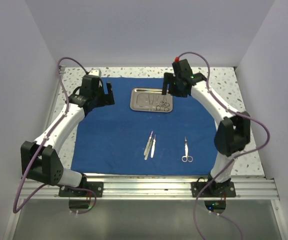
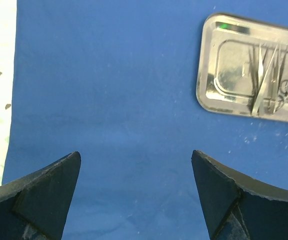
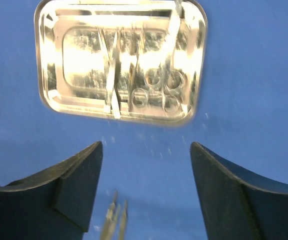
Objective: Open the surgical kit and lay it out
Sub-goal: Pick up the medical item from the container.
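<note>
Your blue cloth wrap (image 1: 109, 135) is already spread flat over the table, so the unwrapping looks done and what is left is moving instruments out. The steel tray (image 1: 134, 100) sits at the far middle of the cloth, and in the right wrist view it holds thin tweezers-like pieces and several ring-handled instruments (image 3: 156, 85) lying side by side. On the near half of the cloth three slim instruments lie close together at the centre, with scissors (image 1: 186, 150) well apart to their right, spaced so each piece can be seen and picked alone. Your right gripper (image 1: 165, 92) hangs over the tray's right end, its jaws apart with nothing between them, which puts it where the ring handles are. Your left gripper (image 1: 108, 94) hovers over bare cloth left of the tray, jaws wide and empty, clear of the right arm's path. The piled ring handles overlap, so you will likely need a careful single pick.
</note>
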Action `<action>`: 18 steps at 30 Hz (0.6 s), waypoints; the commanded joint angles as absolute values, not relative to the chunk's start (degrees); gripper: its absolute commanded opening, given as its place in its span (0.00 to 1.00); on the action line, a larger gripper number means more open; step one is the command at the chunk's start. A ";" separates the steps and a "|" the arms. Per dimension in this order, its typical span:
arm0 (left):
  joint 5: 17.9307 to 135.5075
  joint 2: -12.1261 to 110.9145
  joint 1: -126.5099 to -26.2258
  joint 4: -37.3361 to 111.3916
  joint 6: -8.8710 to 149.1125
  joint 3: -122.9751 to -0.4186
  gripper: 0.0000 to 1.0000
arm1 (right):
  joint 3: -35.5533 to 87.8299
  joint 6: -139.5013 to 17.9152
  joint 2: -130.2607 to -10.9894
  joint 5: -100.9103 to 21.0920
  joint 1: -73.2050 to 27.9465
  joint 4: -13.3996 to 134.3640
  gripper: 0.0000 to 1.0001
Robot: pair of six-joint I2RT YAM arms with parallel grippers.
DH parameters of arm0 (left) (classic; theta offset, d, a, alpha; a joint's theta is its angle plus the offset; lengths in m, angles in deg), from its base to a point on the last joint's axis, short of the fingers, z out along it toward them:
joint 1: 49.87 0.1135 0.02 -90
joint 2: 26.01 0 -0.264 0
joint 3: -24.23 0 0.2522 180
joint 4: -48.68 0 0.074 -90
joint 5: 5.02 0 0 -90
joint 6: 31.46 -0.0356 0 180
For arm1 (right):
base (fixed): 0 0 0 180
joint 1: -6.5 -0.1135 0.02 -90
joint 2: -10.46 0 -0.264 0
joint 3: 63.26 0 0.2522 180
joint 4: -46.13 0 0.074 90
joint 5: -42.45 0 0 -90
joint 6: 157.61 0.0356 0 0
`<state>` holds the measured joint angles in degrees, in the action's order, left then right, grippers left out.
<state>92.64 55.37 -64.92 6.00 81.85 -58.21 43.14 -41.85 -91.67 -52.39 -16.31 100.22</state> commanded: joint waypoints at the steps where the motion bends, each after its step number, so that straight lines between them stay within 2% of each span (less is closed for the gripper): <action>1: 92.27 52.92 -64.46 5.22 82.27 -57.12 0.96 | 55.13 -43.17 -103.84 -49.92 -16.27 102.85 0.73; 7: 92.98 49.67 -64.46 4.16 82.18 -53.61 0.95 | 77.81 -43.62 -123.71 -52.12 -15.92 109.79 0.62; 11: 92.36 48.61 -64.46 4.34 83.06 -50.53 0.95 | 87.41 -42.38 -130.59 -55.98 -15.83 114.11 0.57; 18: 92.27 49.83 -64.46 5.74 82.80 -49.56 0.94 | 89.11 -42.91 -132.45 -58.89 -14.95 114.03 0.57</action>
<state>92.40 49.93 -64.92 3.90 82.11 -49.34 85.57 -42.61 -133.61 -56.26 -15.74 112.99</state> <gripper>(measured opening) 0.942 0.574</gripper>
